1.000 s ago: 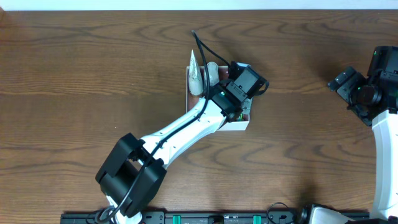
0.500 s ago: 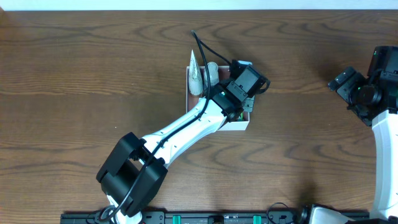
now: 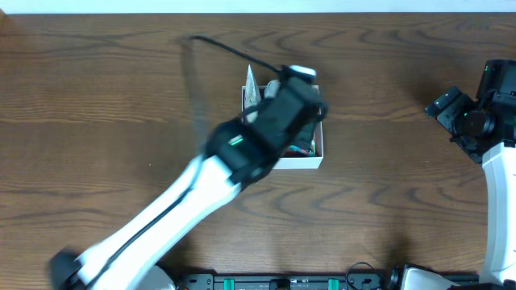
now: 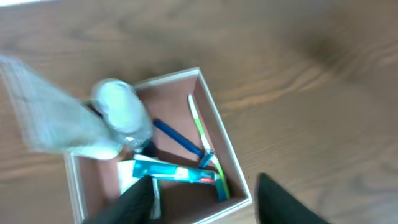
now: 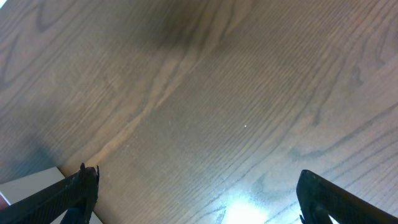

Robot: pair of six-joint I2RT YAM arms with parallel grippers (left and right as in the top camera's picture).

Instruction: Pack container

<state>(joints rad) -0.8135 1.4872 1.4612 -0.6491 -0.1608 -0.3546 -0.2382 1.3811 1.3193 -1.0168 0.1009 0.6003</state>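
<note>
Left hand point(image 4: 208, 202) gapes above the container point(image 4: 171, 106) — blurred, seemingly holding nothing — while the right hand point(image 5: 202, 198) gapes too.

Legible markings: none recorded.
Print on the blue tube point(image 4: 177, 172) inside the container point(image 4: 168, 99) is blurred; no word, brand or number can be made out.

A robot lab bench: left arm point(image 3: 173, 213) and right arm point(image 3: 500, 181) rise from a black rail point(image 3: 274, 282) at the wood table's point(image 3: 97, 97) near edge.
</note>
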